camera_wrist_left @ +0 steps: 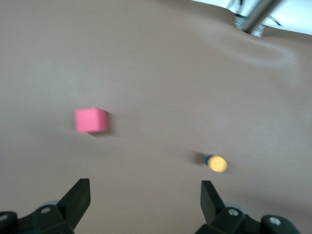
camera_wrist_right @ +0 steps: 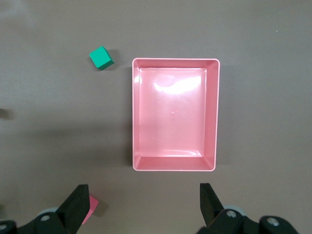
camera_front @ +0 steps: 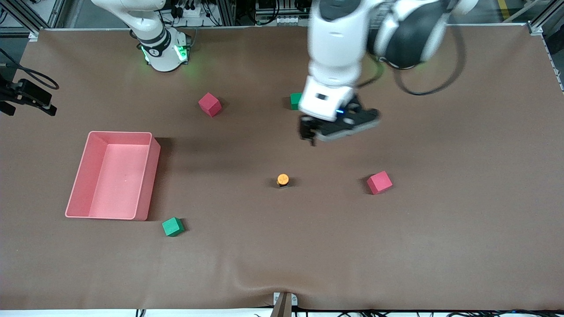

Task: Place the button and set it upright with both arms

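The button [camera_front: 283,179] stands on the brown table mat near the middle, its orange cap showing on top and a bit of black body under it. It also shows in the left wrist view [camera_wrist_left: 217,163]. My left gripper [camera_front: 327,131] hangs in the air over bare mat, a little toward the robots' bases from the button; its fingers are wide open and empty [camera_wrist_left: 145,200]. My right gripper [camera_wrist_right: 144,204] is open and empty, high over the mat beside the pink tray [camera_wrist_right: 175,114]. It is at the left edge of the front view.
The empty pink tray [camera_front: 112,175] lies toward the right arm's end. Red cubes [camera_front: 209,104] [camera_front: 379,182] and green cubes [camera_front: 172,226] [camera_front: 296,100] are scattered about, the last one partly hidden by the left wrist. The mat bulges at the front edge [camera_front: 246,281].
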